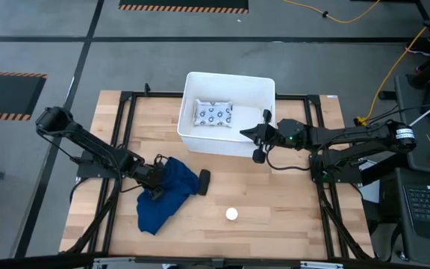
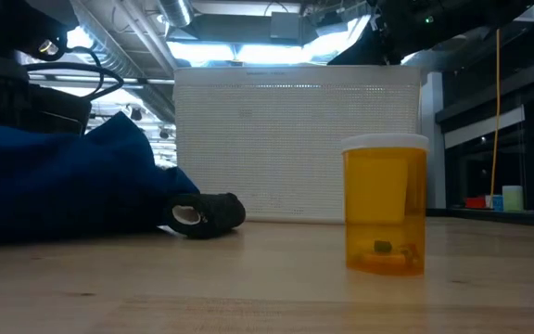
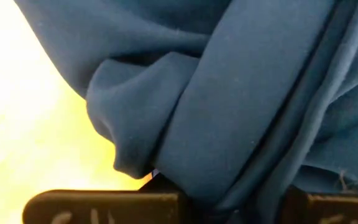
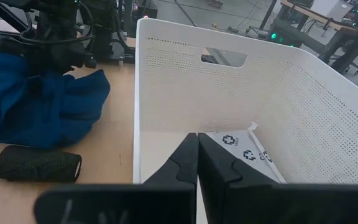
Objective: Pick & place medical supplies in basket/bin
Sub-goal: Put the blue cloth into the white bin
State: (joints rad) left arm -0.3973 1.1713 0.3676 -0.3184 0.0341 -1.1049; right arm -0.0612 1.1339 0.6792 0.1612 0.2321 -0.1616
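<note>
Left arm: we find it reaching in from the table's left side, its left gripper [image 1: 154,183] down on the near-left part of the table.
Left gripper state: we see its fingers [image 3: 104,204] clamped on a fold of the dark blue cloth [image 1: 163,196]; in the left wrist view the fabric bunches between them and fills the picture.
Dark blue cloth: we note it lying crumpled on the wooden table [image 1: 275,217], left of centre, with the gripped part raised into a peak in the low view [image 2: 63,186].
Small black oblong: we see it [image 1: 203,181] lying on the table, touching or just beside the cloth's right edge; in the right wrist view [image 4: 37,164] it shows as a dark textured roll on its side.
Tiny white round cap: we record it [image 1: 232,214] near the front edge, right of the cloth and apart from it; in the low view it tops an amber pill bottle [image 2: 385,206] standing upright.
White tub: we find it [image 1: 263,82] at the table's rear centre, upright.
White packet: it [image 1: 213,113] lies flat on the tub's floor, printed with dark rings.
Right arm: it comes in from the right side, its right gripper [image 1: 251,133] at the tub's right front corner, above the rim.
Right gripper state: we see its fingers [image 4: 194,163] pressed together, holding nothing.
</note>
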